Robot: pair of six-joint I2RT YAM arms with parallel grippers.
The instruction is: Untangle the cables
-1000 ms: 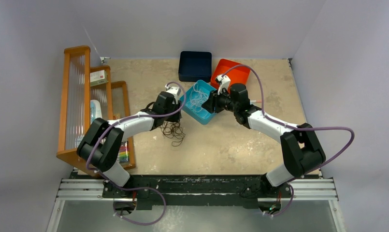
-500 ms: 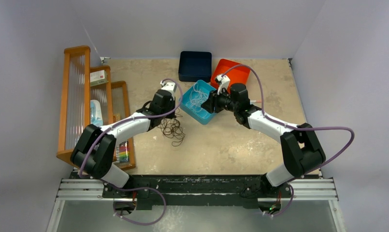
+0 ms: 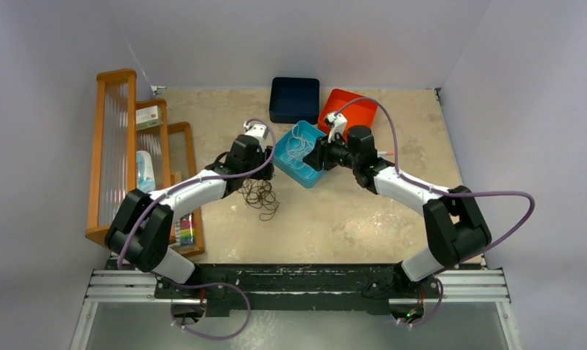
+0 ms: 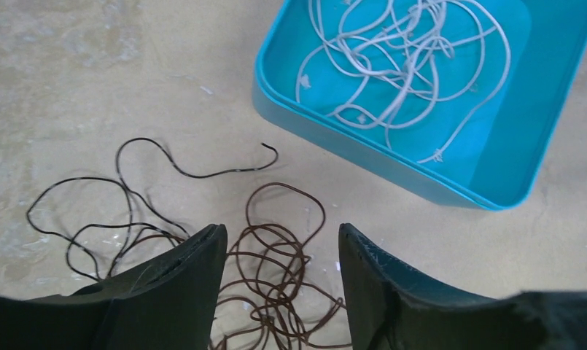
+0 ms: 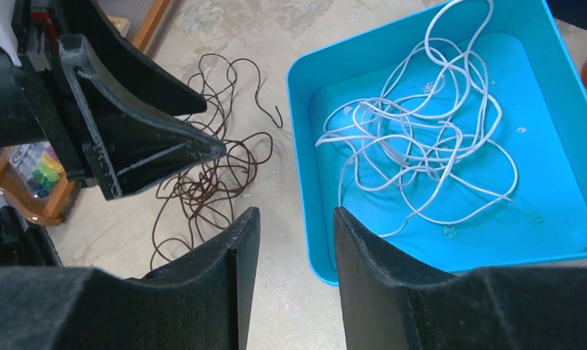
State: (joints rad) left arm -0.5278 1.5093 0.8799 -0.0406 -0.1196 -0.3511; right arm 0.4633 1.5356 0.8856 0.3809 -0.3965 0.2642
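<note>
From the left wrist, the left claw [image 4: 281, 237] hangs with its jaws well apart and nothing between them, directly over the dark cables [image 4: 274, 290], which lie looped together on the table [image 4: 93, 87]. Beyond them the white cables [image 4: 403, 65] rest in the teal tray [image 4: 363, 149]. From the right wrist, the right claw [image 5: 296, 213] is half open and empty above the tray's near corner. From above, the left arm's elbow has swung outward in the last second and its claw has risen slightly. The dark heap has not shifted, so it likely needs a fresh grasp.
</note>
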